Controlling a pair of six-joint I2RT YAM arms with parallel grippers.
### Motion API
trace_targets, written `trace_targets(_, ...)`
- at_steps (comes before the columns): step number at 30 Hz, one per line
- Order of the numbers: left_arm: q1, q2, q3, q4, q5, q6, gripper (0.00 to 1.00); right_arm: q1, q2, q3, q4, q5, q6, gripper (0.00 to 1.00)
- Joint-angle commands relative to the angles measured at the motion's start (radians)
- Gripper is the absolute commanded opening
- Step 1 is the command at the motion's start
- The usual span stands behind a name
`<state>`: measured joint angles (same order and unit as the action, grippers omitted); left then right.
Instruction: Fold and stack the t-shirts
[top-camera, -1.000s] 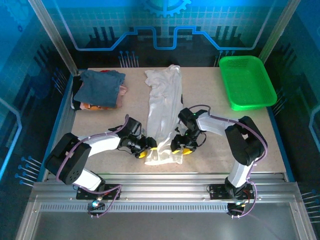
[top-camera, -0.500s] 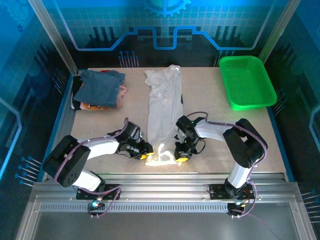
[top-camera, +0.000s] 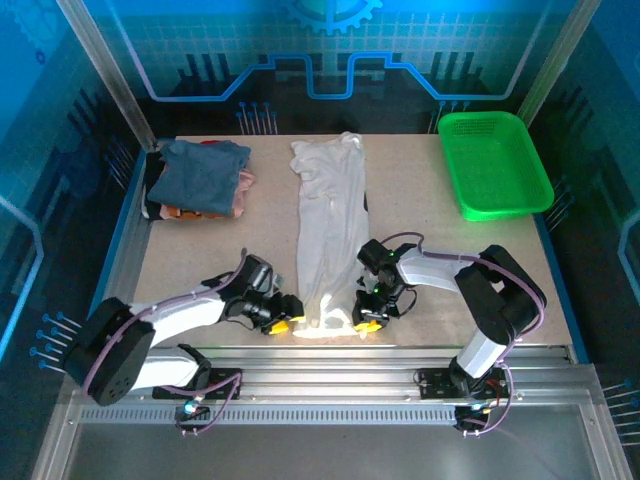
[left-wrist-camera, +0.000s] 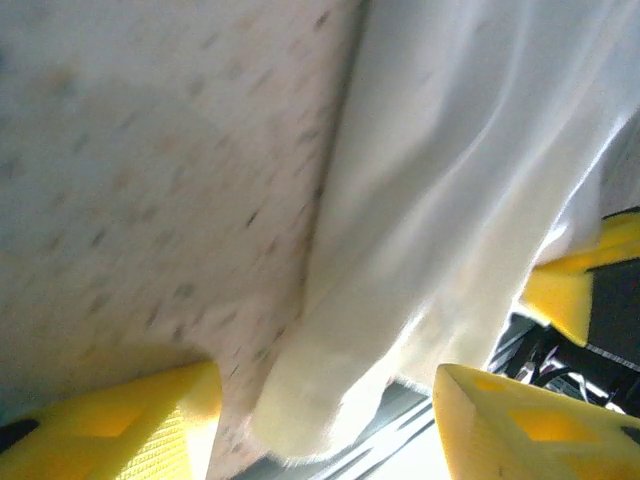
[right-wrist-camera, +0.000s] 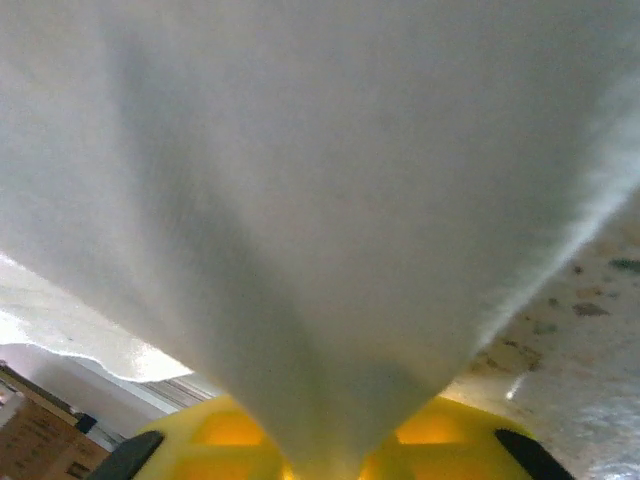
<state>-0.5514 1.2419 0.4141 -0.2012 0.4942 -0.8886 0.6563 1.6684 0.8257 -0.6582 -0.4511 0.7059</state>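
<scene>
A green basket (top-camera: 495, 160) is set at the far right corner of the bench (top-camera: 420, 230), well apart from the shirts. A white shirt (top-camera: 328, 230) is laid lengthwise along the middle, and a folded pile (top-camera: 205, 178) is seen at the far left. Both arms are bent low at the near edge, turned inward to the shirt's near hem. The left gripper (top-camera: 288, 315) is spread, the hem's corner lying loose between its fingers (left-wrist-camera: 120, 425). The right gripper (top-camera: 366, 314) is clenched on the hem's other side.

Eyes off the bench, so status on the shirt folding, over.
Left claw open, straddling white t-shirt corner. Right claw pinching it. Green basket far right, out of the way.
</scene>
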Motion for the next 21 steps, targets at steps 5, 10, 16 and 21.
trace_targets(5, -0.009, -0.056, -0.096, -0.041, 0.019, -0.074, 0.60, 0.014, 0.021, -0.023, -0.027, 0.127, 0.028, 0.24)
trace_targets(10, -0.011, 0.011, -0.044, 0.073, 0.022, -0.096, 0.60, 0.012, 0.030, -0.013, -0.047, 0.136, -0.010, 0.23)
trace_targets(16, -0.074, 0.123, 0.057, 0.145, 0.012, -0.126, 0.59, 0.010, 0.029, -0.010, -0.054, 0.116, -0.042, 0.22)
trace_targets(21, -0.154, 0.258, 0.153, 0.172, -0.004, -0.137, 0.58, 0.006, 0.034, -0.019, -0.037, 0.095, -0.057, 0.22)
